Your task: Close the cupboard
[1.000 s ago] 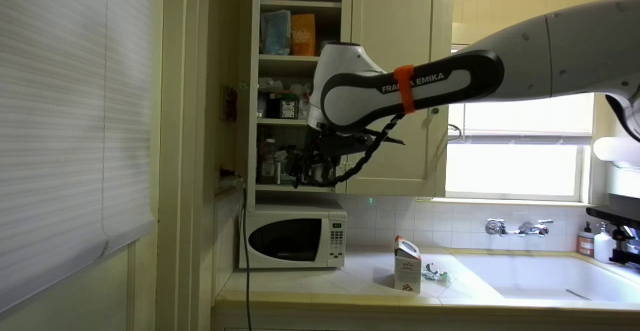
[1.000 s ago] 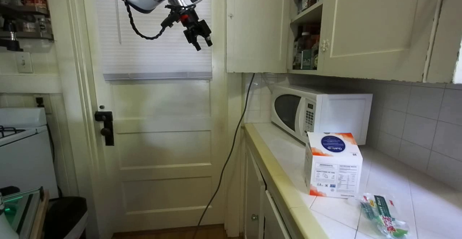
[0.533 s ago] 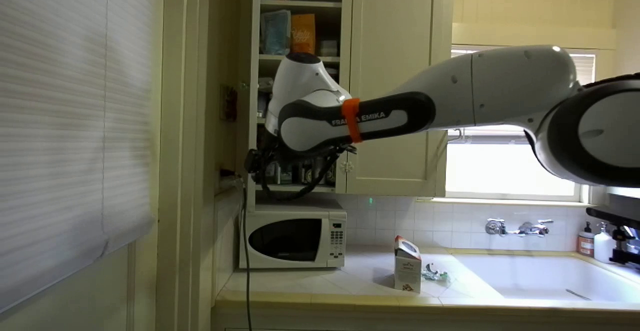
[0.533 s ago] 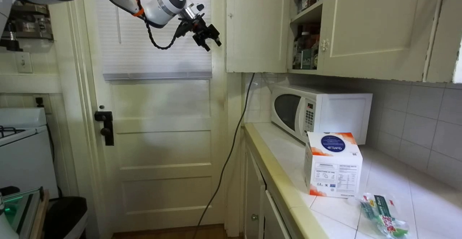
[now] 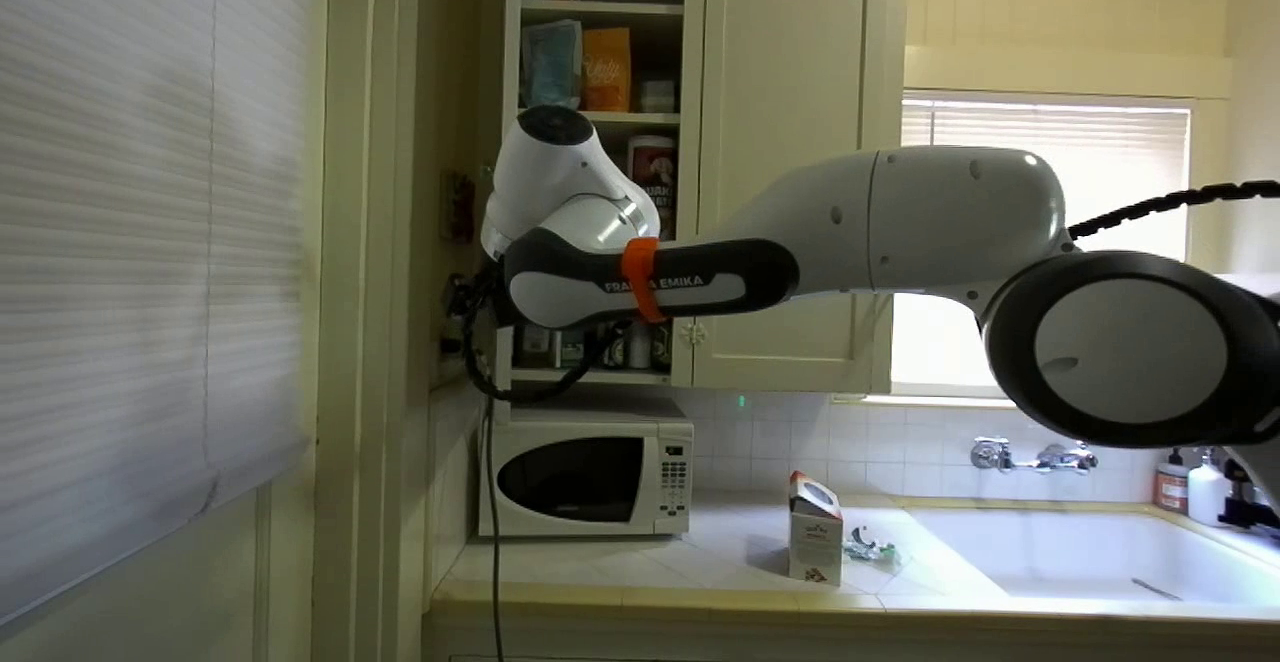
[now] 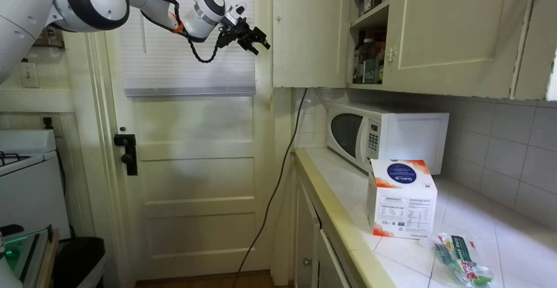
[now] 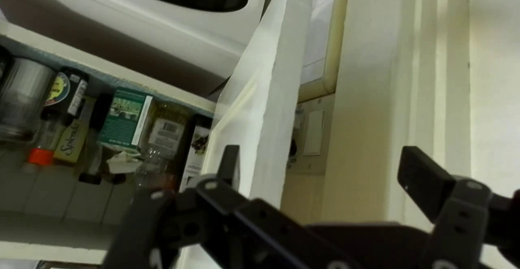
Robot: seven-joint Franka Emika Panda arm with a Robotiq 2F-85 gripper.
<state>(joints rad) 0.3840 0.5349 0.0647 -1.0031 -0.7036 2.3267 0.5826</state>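
The cupboard stands open, its shelves of jars, bottles and boxes showing in an exterior view. Its cream door is swung out, seen nearly edge-on in the wrist view as a pale strip. My gripper hangs just off the door's free side, fingers spread and nothing held. From the wrist, the door's edge runs between the fingers, closer to the left finger, which overlaps the door's inner face. Whether they touch I cannot tell. My own arm hides the gripper's fingers and several lower shelves in an exterior view.
A white microwave sits on the counter below the cupboard. Near it are a white-orange box and a plastic bag. A grey cable hangs beside the counter. The wall is close behind the door.
The arm has swung toward the cupboard, bringing the open gripper up to the door's free edge. Most of that travel came in the earlier half second. The cupboard door has not moved.
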